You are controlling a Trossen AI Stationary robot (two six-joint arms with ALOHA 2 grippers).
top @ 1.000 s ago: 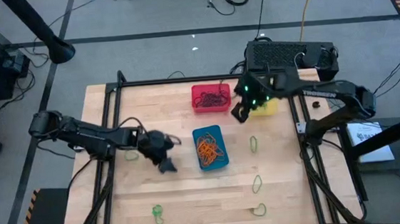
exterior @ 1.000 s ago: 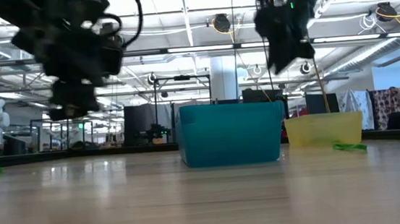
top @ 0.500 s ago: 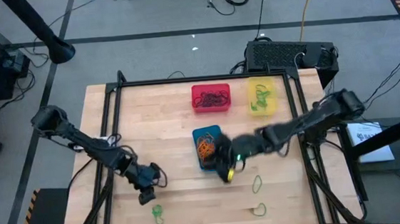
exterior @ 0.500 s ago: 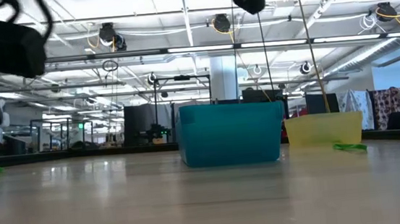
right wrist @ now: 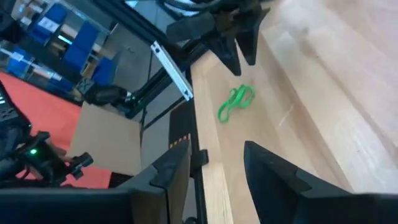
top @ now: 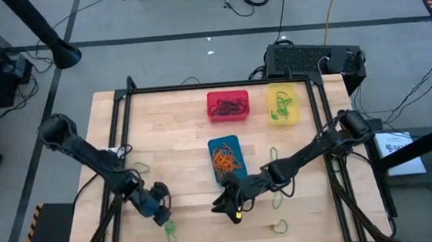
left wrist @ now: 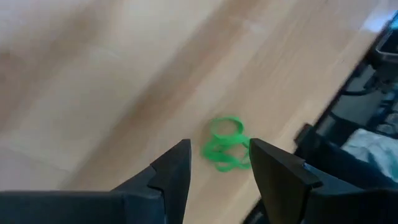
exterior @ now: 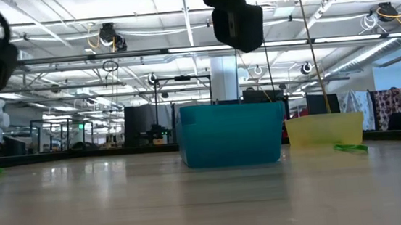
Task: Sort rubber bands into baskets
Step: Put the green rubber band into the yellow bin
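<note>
- Tools both relocated within the last second: left tool gone from beside the blue basket out to the front-left part of the table; right tool gone from over the yellow basket at the back to just in front of the blue one.
- Meaning for the task: looks like a drop-off finished and a new pick begun; nothing carried by either tool.
- Left tool open, fingers apart and empty; green rubber band lying flat on the table just beyond it, framed between the fingertips in the left wrist view; judged the next pick, not yet touched.
- Right tool open and empty as well; aimed across the front of the table, with the same green band and the left tool seen farther off.
- Left arm stretched from the left edge of the table diagonally toward the front, wrist angled down at the band.
- Right arm reaching low from the right side across the front half, passing between loose green bands.
- Sorted so far: orange bands in the blue basket, dark ones in the red basket, green in the yellow.
- Still loose on the right: three more green bands; well short of done.
</note>
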